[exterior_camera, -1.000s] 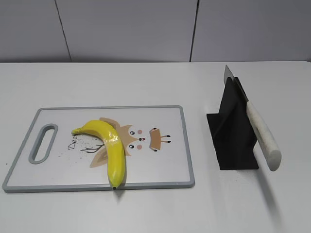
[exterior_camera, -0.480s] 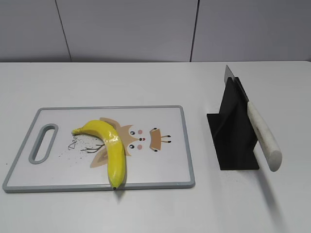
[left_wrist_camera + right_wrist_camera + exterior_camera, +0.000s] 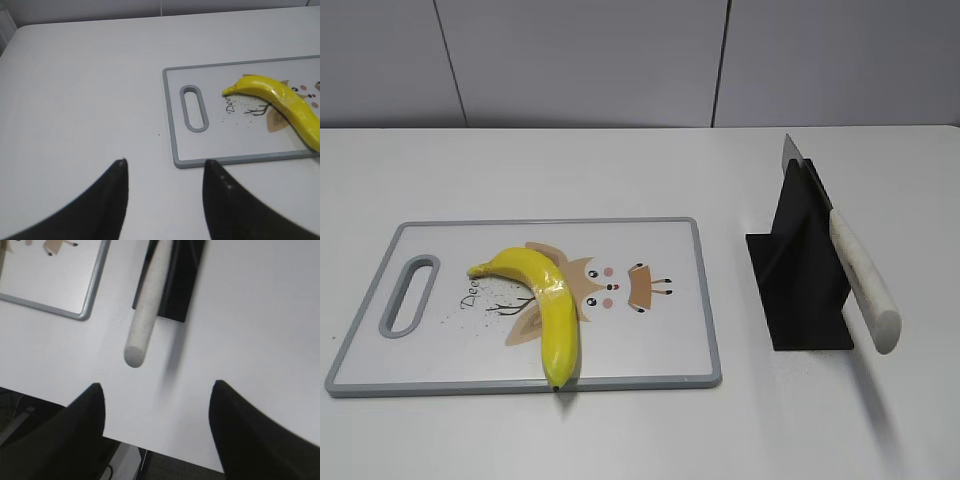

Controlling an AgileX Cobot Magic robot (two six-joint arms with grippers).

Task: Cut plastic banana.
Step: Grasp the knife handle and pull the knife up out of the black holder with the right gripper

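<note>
The plastic banana [image 3: 545,305] is glossy yellow and curved, with a dark tip at the front. It lies on the white cutting board [image 3: 440,365] and also shows in the left wrist view [image 3: 282,100]. A knife with a white handle [image 3: 863,280] rests in a black stand [image 3: 800,290]; its handle shows in the right wrist view [image 3: 146,315]. My left gripper [image 3: 165,165] is open and empty, hovering left of and near the board's handle end. My right gripper [image 3: 156,387] is open and empty, above the table's front edge below the knife handle. Neither gripper shows in the exterior view.
The board has a grey rim, a handle slot [image 3: 408,295] at its left end and a cartoon print. The table's front edge [image 3: 60,402] runs under my right gripper. A grey panelled wall stands behind the table.
</note>
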